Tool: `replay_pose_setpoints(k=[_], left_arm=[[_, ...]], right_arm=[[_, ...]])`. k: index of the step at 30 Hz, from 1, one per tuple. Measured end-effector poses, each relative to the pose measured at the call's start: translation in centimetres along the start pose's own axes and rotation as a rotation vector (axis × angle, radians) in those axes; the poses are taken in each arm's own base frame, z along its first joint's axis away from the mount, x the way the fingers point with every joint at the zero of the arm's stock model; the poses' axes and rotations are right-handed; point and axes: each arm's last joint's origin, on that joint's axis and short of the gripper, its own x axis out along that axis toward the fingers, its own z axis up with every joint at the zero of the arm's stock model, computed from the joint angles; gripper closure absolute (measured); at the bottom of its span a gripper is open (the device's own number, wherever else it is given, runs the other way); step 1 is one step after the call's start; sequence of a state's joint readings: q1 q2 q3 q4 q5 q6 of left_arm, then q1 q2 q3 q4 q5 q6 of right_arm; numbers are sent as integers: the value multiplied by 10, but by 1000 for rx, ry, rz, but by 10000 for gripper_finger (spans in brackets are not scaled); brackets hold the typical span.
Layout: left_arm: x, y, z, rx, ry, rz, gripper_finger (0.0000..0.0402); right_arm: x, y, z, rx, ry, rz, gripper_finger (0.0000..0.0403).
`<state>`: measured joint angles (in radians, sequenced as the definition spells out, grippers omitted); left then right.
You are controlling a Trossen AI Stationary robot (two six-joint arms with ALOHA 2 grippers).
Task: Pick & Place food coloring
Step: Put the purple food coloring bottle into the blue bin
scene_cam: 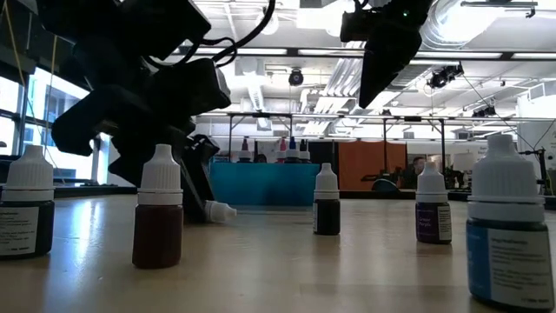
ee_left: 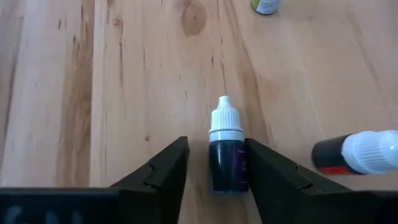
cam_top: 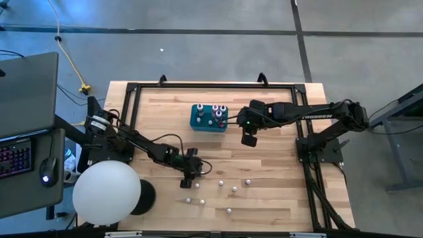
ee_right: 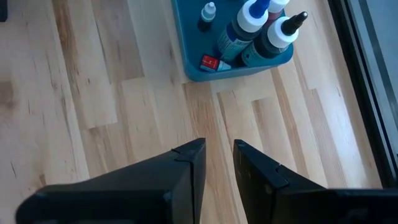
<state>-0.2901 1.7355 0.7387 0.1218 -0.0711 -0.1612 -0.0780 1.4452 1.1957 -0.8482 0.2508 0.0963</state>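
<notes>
a small dark bottle of food coloring [ee_left: 227,155] with a white cap lies on its side on the wooden counter [ee_left: 124,93], between the two fingers of the left hand [ee_left: 214,171]. this looks like the pick step, at the point of closing on one bottle: the fingers stand spread just wider than the bottle's body, one close on each side, and whether either pad is touching it cannot be told, so it does not read as held. just beside it, outside one finger, a second bottle [ee_left: 357,154] lies toppled, red-bodied with a white cap, and another bottle [ee_left: 265,5] shows only as a sliver farther off. from above, the left hand [cam_top: 190,170] sits low over the near middle of the counter, with more white-capped bottles [cam_top: 232,190] scattered loose on the wood next to it. the next move, as a judgement, calls for pressing the fingers in squarely on the dark body and lifting straight, without nudging the toppled red bottle, which could roll. toward the far side stands a teal box [cam_top: 209,118], already carrying several larger bottles [ee_right: 252,25] and a tiny one, and it is the likely place to set the bottle down. the right hand [ee_right: 219,168] hangs above bare wood near that box, holding nothing, its fingers nearly together with a narrow gap between them.
</notes>
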Motion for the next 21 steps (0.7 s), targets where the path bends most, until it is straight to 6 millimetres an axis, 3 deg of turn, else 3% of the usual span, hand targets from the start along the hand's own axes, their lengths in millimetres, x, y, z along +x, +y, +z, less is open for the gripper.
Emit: replay_pose_setpoints(k=[7,12,21], left_arm=[[0,0,6,18,-5,18,318],[-2,-1,21,37,-14,59,335],[-53,3,76,79,-9,391,327]], right_arm=[[0,0,0,0,0,0,329],[0,0,0,0,0,0,329],[0,0,0,2,0,1,329]])
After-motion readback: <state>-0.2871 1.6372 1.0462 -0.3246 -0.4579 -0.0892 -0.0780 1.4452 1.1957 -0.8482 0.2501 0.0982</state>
